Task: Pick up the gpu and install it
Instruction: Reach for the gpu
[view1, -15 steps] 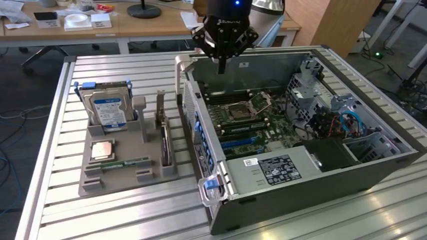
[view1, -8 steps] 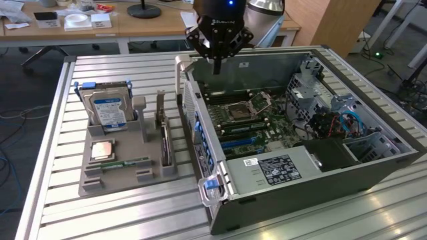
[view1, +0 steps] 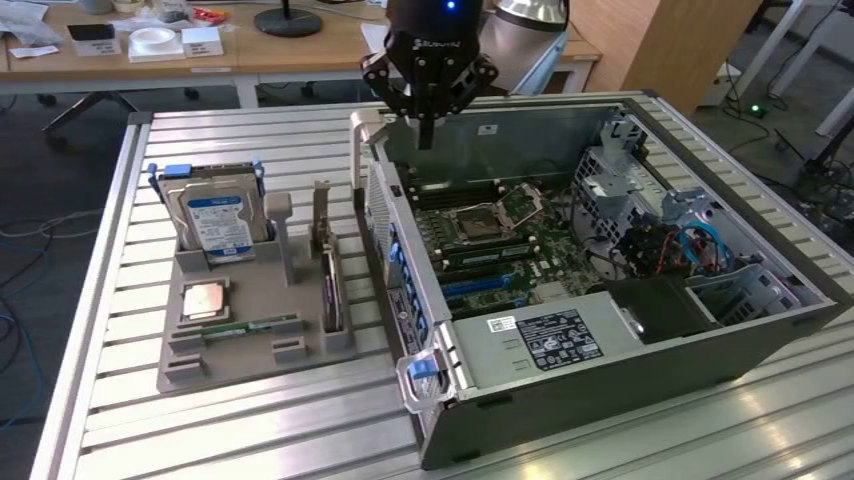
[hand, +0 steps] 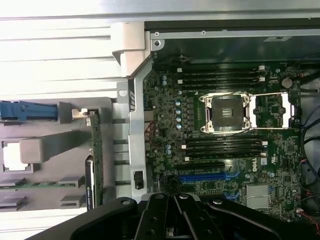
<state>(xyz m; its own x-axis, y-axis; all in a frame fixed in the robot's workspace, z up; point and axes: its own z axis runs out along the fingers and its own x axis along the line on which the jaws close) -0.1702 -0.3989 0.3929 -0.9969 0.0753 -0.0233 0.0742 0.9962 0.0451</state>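
Gripper (view1: 427, 135): black, matte, built of angular links. Its two fingers are pressed tip to tip with nothing between them. It hangs tips-down over the rear top edge of the computer case (view1: 574, 400), clear of the metal.

gpu (view1: 327, 275): a thin, flat, rectangular card standing on its long edge in a slot of the grey holder (view1: 187, 370). It sits just beside the case wall, on the exterior view's left of it. It is not yet picked up and is well apart from the gripper. In the wrist view it appears edge-on as a narrow green strip with a dark face.

Holder: matte grey, blocky, with raised posts and grooves. It also carries:
- a boxy silver hard drive (view1: 220, 220) with a blue-white label, standing upright
- a square chip (view1: 203, 300) with a dull metal lid, lying flat
- a slim green memory stick (view1: 251, 326), lying in a groove

Case: dark grey sheet metal, lying with its open side up. Inside:
- a green motherboard (view1: 461, 255), densely populated
- a square silvery socket frame (hand: 227, 114)
- long black memory slots (hand: 220, 77) in parallel rows
- one blue slot (hand: 202, 177)
- a grey power supply (view1: 561, 335) box with a black printed label

Table (view1: 240, 130): pale ribbed aluminium slats with a faint sheen.
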